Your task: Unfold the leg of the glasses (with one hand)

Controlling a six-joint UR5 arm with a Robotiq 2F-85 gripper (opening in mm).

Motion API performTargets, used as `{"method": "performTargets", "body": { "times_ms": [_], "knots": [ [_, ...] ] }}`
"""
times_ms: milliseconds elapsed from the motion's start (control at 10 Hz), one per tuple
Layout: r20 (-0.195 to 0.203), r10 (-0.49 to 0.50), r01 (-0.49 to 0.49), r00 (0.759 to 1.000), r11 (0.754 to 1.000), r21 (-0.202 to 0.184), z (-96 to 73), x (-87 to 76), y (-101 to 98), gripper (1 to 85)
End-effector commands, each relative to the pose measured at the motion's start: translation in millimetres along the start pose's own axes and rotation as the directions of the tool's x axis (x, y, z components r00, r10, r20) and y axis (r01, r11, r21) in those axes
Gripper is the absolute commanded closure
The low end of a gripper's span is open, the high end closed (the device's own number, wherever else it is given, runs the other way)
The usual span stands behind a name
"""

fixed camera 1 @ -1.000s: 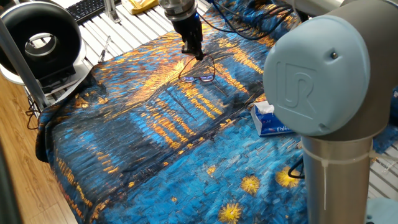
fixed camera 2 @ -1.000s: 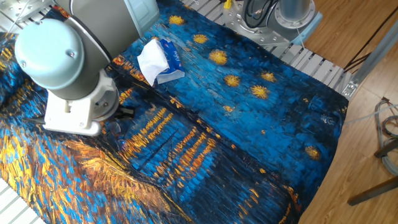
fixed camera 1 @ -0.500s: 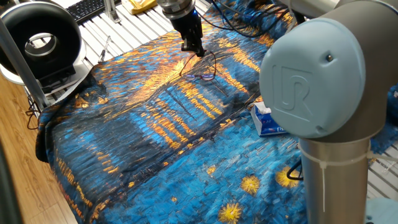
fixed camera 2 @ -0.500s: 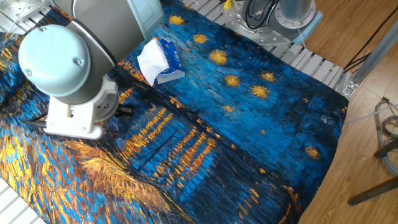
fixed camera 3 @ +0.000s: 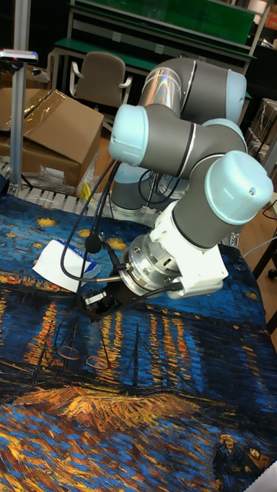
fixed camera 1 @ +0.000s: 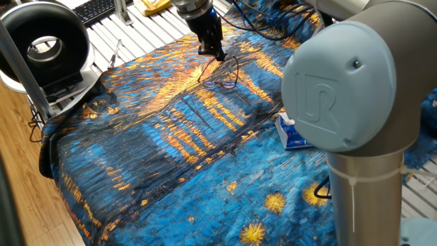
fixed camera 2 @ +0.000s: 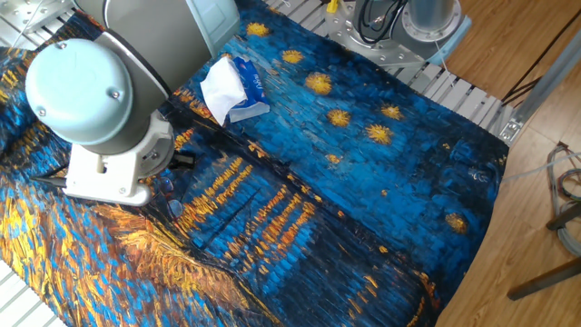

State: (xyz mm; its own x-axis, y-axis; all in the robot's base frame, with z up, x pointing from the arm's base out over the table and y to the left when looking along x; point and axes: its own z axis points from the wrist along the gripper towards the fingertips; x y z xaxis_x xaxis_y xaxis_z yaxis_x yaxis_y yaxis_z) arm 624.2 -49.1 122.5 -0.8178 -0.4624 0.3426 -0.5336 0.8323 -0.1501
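Starry-night patterned cloth (fixed camera 1: 171,178), blue with orange streaks, covers most of the table; wood floor shows along its edge in both fixed views.

Nearest the lens in one fixed view: a large grey arm joint (fixed camera 1: 348,89), which blocks the right part of that picture. Beside it on the cloth, a blue-and-white tissue pack (fixed camera 1: 293,133), well apart from the tool and to its side. In the tall fixed view the same pack lies behind and to the side of the tool, with a white tissue sticking out.

Further back, the gripper (fixed camera 1: 217,56) points down at the cloth near the far edge of the table. Its dark fingers (fixed camera 1: 212,48) look closed together on a thin wire part at the top of the glasses (fixed camera 1: 222,76). The glasses sit directly below the fingertips and seem partly raised, lenses low by the cloth, one thin temple arm running up toward the tool. In the tall fixed view two clear round lenses (fixed camera 3: 81,356) show just below the black fingertip block (fixed camera 3: 104,301), thin wires rising from them to it. Whether the lenses touch the cloth cannot be told.

In the other fixed view the wrist housing (fixed camera 2: 109,136) hides most of the tool, but the lenses of the glasses show beside it.

Beyond the tool: a slatted metal tabletop (fixed camera 1: 136,24), a keyboard (fixed camera 1: 95,8) and a black ring-shaped device (fixed camera 1: 44,44) at the far corner.
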Motion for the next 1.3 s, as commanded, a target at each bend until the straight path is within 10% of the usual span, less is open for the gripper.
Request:
{"method": "performTargets", "body": {
  "times_ms": [0, 700, 1200],
  "knots": [
    [0.018, 0.008, -0.008, 1.000, 0.999, -0.032, -3.5, -4.0, 5.6, 77.7],
    [0.045, 0.016, -0.015, 0.999, 0.999, -0.033, -7.9, -17.1, 10.2, 78.7],
    [0.095, 0.008, -0.002, 0.995, 0.998, -0.068, -7.3, -32.6, 19.1, 64.7]
  ]
}}
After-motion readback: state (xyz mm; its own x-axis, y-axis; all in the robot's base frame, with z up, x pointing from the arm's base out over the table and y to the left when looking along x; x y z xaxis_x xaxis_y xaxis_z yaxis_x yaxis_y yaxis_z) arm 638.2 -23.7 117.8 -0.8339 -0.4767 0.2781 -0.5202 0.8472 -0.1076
